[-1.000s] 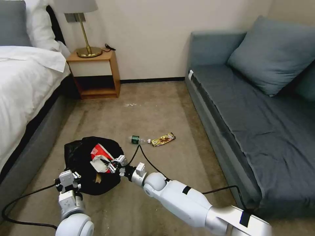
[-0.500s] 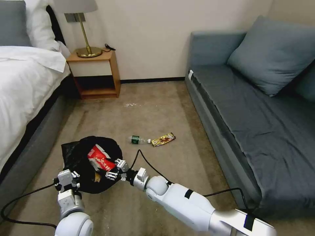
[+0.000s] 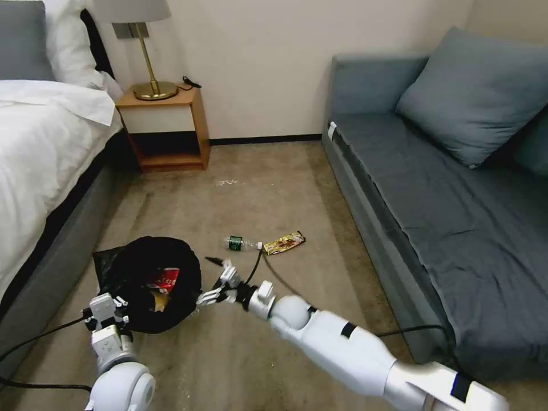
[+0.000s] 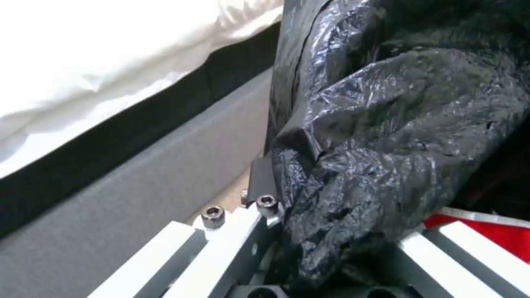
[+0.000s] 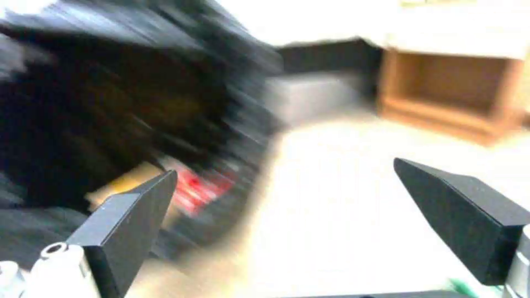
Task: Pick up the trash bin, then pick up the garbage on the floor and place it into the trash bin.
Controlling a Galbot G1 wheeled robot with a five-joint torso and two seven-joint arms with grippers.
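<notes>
I have the trash bin [image 3: 149,282] held low at the front left, beside the bed [image 3: 40,171], its black liner bag [image 4: 397,124] bunched over the rim. The left gripper [image 3: 105,311] is clamped on that rim: in the left wrist view its fingers [image 4: 265,194] press into the crinkled plastic on either side of the edge. Inside the bin I can see the red-and-white wrapper [image 3: 164,279] and a bit of brown paper [image 3: 158,299] under it. The right gripper [image 3: 220,285] sits just off the bin's right side, above the carpet [image 3: 274,188], with its fingers [image 5: 127,219] spread wide and nothing between them (the right wrist view is smeared, but the gap is plain). Farther out on the floor lie the clear bottle [image 3: 241,244] with its green label and the gold snack wrapper [image 3: 284,242], end to end and just about touching, between the bin and the sofa [image 3: 434,188].
</notes>
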